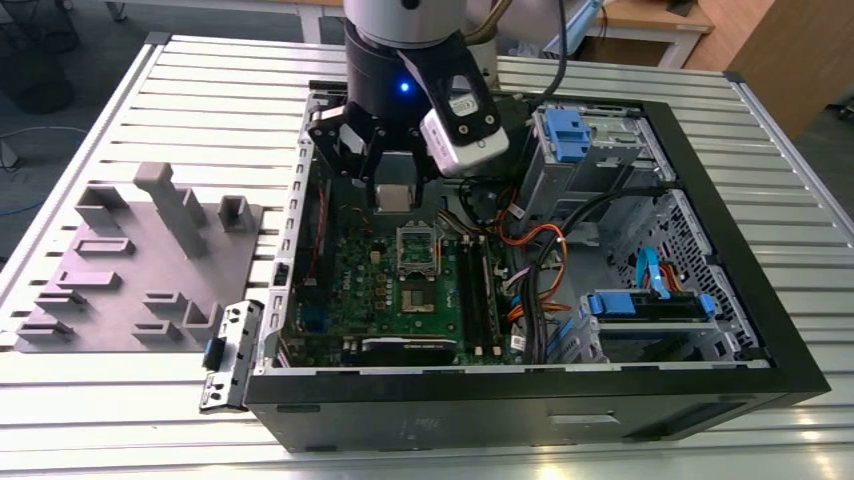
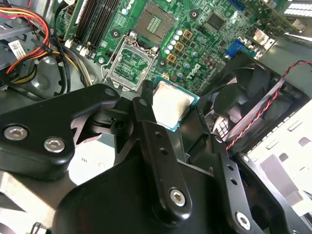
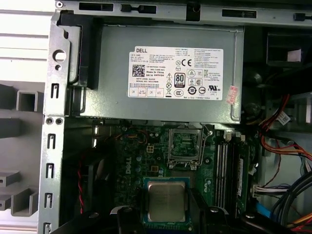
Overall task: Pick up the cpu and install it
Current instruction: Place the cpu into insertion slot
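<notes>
The cpu [image 1: 396,194] is a small square chip with a silver-grey top, held flat between my black fingers [image 2: 146,105]. My gripper [image 1: 396,190] is shut on it inside the open computer case, a little above the green motherboard [image 1: 360,285]. In both wrist views the cpu [image 2: 170,105] [image 3: 165,197] hangs short of the open socket [image 2: 130,62] [image 3: 185,148], a dark square beside an open silver metal frame. In the exterior view the socket [image 1: 418,243] lies just in front of the gripper, toward the near side of the board.
A grey tray [image 1: 134,270] with plastic blocks sits on the slatted table at the exterior view's left. Inside the case are the power supply [image 3: 165,73], a black fan [image 2: 243,97], memory sticks [image 3: 226,170], orange and black cables [image 1: 534,250] and blue drive brackets [image 1: 561,130].
</notes>
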Controlling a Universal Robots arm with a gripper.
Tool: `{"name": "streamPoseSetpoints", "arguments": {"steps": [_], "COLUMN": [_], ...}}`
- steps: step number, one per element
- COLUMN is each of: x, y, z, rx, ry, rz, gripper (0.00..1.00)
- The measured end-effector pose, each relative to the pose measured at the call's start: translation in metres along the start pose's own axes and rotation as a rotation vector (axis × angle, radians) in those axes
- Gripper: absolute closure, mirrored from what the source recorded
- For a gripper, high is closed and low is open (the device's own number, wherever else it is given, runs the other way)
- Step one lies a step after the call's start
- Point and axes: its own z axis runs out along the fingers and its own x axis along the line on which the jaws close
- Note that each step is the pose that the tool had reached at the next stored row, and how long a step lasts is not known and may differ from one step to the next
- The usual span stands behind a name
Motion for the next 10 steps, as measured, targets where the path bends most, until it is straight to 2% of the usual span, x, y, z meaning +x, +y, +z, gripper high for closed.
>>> {"name": "streamPoseSetpoints", "arguments": {"steps": [10], "x": [0.0000], "y": [-0.0001], "z": [0.0033], "rx": [-0.0001], "ry": [-0.0001], "rz": [0.000], "gripper": [0.53]}}
